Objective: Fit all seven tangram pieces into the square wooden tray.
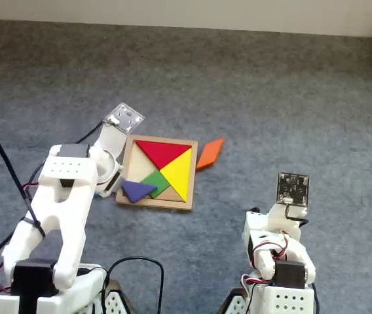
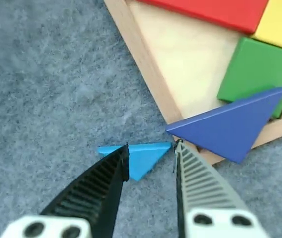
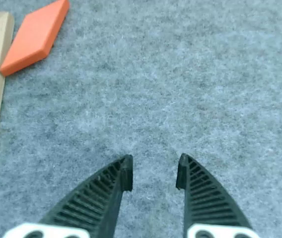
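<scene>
The square wooden tray (image 1: 128,149) holds a red triangle (image 1: 162,152), a yellow triangle (image 1: 181,173) and a green square (image 1: 154,184). A dark blue triangle (image 2: 230,129) lies tilted across the tray's rim (image 2: 141,64), partly on the green square (image 2: 260,69). A small light blue triangle (image 2: 143,154) lies on the carpet just outside that corner. My left gripper (image 2: 151,148) is open over it, one fingertip at each side. An orange parallelogram (image 1: 210,154) lies beside the tray's right edge. My right gripper (image 3: 153,171) hangs open over bare carpet, apart from the orange parallelogram (image 3: 34,37).
Grey carpet covers the whole table. The left arm (image 1: 68,196) stands at the tray's left side and the right arm (image 1: 281,242) at the front right. Part of the tray's floor (image 2: 190,59) is bare wood.
</scene>
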Tool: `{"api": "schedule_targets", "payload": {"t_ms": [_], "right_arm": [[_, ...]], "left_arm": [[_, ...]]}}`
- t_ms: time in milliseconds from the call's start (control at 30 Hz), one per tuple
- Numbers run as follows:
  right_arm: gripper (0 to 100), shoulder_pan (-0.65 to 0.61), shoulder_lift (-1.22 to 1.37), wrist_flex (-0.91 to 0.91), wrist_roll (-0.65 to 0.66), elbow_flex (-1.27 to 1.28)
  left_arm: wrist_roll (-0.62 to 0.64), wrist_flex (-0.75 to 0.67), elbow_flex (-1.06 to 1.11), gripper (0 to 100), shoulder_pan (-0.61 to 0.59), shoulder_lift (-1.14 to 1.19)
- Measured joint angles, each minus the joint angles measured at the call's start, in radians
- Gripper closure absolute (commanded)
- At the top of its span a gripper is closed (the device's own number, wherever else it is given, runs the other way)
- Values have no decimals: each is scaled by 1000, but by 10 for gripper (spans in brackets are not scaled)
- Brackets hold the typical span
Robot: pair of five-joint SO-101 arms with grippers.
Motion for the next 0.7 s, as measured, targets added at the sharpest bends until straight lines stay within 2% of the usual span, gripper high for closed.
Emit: {"api": "schedule_targets", "payload": {"t_ms": [467, 700], "right_arm": [[843, 0, 0, 0, 0, 0], [843, 0, 0, 0, 0, 0]], "left_arm": [[0, -14, 0, 845, 2, 0], [0, -91, 54, 845, 2, 0]]}}
